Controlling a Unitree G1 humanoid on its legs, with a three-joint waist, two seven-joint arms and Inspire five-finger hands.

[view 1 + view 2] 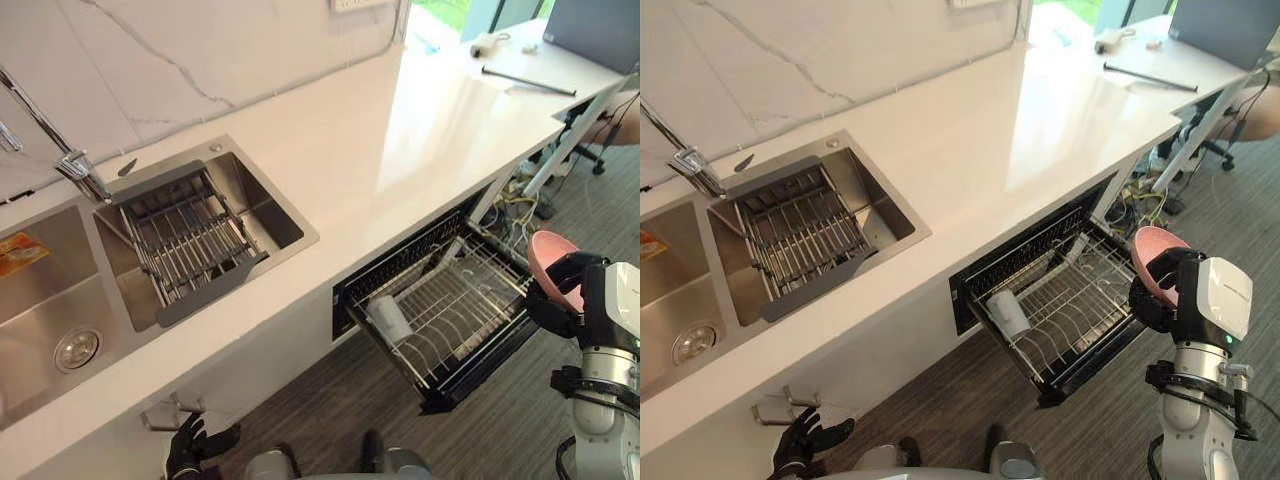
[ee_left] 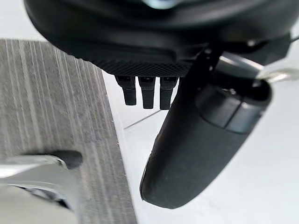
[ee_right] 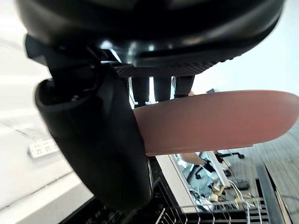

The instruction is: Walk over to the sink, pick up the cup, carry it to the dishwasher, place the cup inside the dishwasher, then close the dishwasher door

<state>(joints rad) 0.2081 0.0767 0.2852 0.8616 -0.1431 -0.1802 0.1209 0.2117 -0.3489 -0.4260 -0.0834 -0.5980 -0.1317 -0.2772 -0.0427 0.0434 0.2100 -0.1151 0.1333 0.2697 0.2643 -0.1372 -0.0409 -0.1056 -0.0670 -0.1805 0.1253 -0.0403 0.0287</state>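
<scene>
Presently the pink cup [image 1: 552, 262] is in the right hand [image 1: 572, 292], off the desk [image 1: 400, 130] and clear of the sink [image 1: 262, 205]. The right wrist view shows the fingers [image 3: 161, 88] curled over one side of the cup's rim and the thumb [image 3: 93, 140] pressed against the other, so the cup is pinched between them. It is tilted rather than upright. It is carried at the outer right corner of the rack [image 1: 455, 310], held in the hand and not resting on the wires.

The dishwasher [image 1: 400, 262] sits under the desk with its front open and the wire rack drawn out over the floor. One pale tumbler [image 1: 390, 318] lies on its side in the near left part of the rack.

The left hand [image 1: 195, 445] hangs low beside the cabinet front below the sink, well apart from the dishwasher. Its fingers are loosely extended and hold nothing.

The sink has two basins. The right basin carries a grey drain basket [image 1: 185, 240] set across it. The left basin shows a round drain [image 1: 77, 350] in its floor. A tap [image 1: 70, 160] stands at the back between the basins.
</scene>
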